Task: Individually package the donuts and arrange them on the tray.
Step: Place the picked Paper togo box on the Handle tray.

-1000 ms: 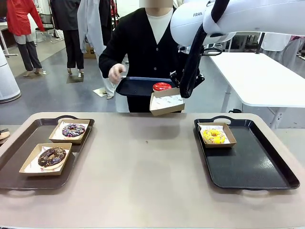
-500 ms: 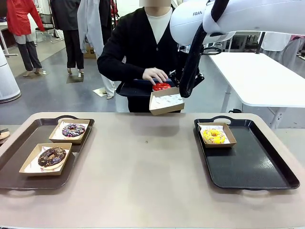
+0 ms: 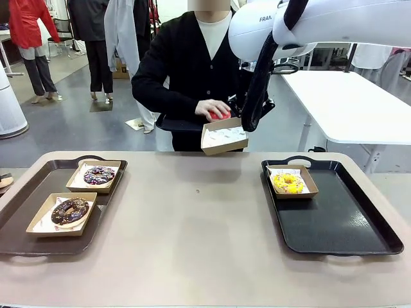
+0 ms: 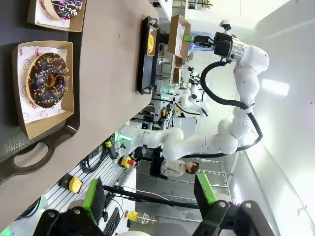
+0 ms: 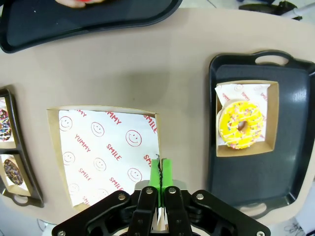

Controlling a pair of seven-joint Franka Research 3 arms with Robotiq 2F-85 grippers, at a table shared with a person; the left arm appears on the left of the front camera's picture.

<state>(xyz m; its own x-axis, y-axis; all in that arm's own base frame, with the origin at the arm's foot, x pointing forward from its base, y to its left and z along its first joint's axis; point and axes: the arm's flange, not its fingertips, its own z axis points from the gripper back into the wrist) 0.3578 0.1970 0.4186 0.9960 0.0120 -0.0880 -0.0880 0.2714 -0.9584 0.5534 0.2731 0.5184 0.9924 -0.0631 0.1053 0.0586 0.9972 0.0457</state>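
Note:
My right gripper is shut on the rim of an empty paper-lined cardboard box, holding it up above the table's far edge. Just behind it, the person's hand covers the red donut on a dark tray held by the person. The yellow donut lies in a box on the right tray. The sprinkled donut and the chocolate donut sit boxed on the left tray. My left gripper is open and holds nothing.
The middle of the brown table between the two trays is bare. Most of the right tray in front of the yellow donut's box is free. A white table stands behind at the right.
The person's hand has come down from above the held tray onto the red donut. My right gripper and the box have stayed in place.

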